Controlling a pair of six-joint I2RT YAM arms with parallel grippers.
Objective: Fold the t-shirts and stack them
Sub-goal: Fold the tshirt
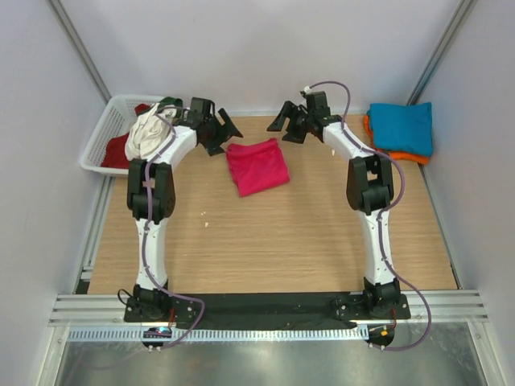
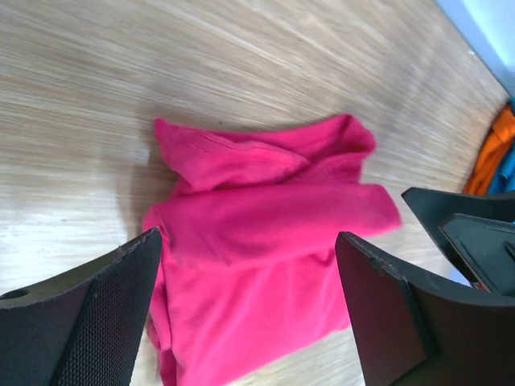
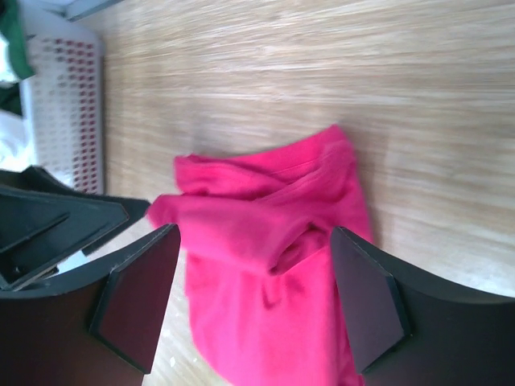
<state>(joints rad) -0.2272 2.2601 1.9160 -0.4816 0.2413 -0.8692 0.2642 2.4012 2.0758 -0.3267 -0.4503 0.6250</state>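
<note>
A bright magenta-pink t-shirt (image 1: 257,166) lies folded into a rough rectangle at the middle back of the wooden table. My left gripper (image 1: 224,137) hovers at its far left corner, jaws open and empty. Near the far right corner my right gripper (image 1: 286,129) also stands open and holds nothing. In the left wrist view the pink t-shirt (image 2: 265,241) shows below my left gripper (image 2: 248,241). The right wrist view has the same t-shirt (image 3: 273,265) under my right gripper (image 3: 253,233). A folded teal-blue t-shirt (image 1: 402,127) lies on an orange one (image 1: 418,155) at the back right.
A white lattice basket (image 1: 98,145) at the back left holds a white t-shirt (image 1: 147,133), a dark red one (image 1: 119,151) and a green one (image 1: 167,102). Grey walls close in the table on three sides. The basket (image 3: 64,104) also appears in the right wrist view.
</note>
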